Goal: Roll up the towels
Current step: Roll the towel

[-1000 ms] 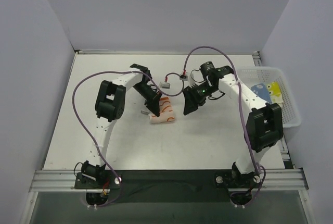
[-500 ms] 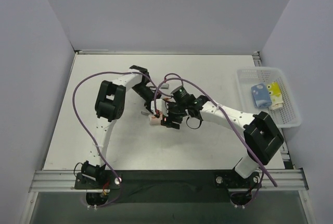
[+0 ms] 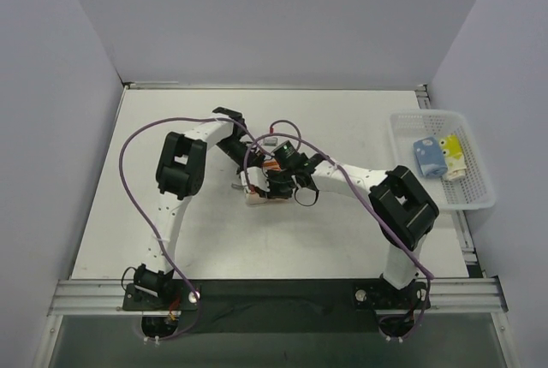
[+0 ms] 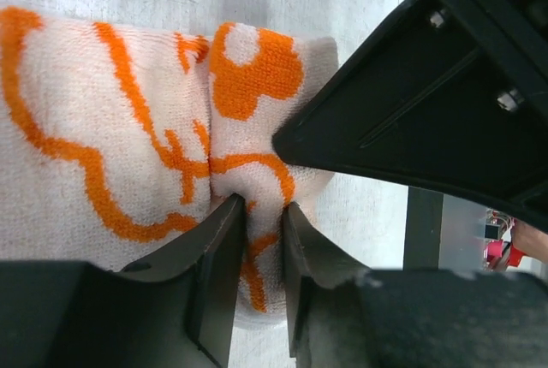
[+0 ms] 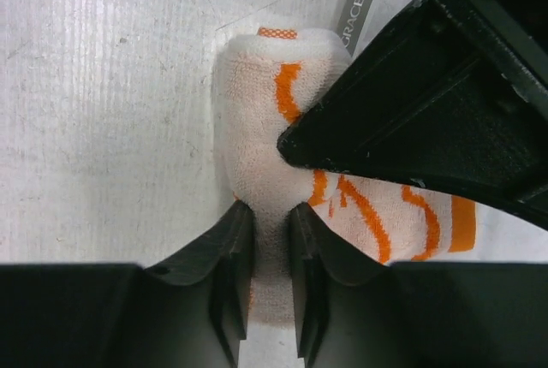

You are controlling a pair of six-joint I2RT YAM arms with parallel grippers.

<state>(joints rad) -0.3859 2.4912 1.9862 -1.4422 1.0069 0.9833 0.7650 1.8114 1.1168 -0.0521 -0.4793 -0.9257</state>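
Right gripper (image 5: 269, 222): moved down and a little left, now clenched on the orange towel (image 5: 257, 111) at its rolled end. Left gripper (image 4: 264, 222): pinching a fold opposite. Roll probably ready for tightening.

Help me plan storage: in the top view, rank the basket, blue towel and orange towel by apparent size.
Largest: basket.
Then blue towel and orange towel: alike; orange partly covered, so unranked.
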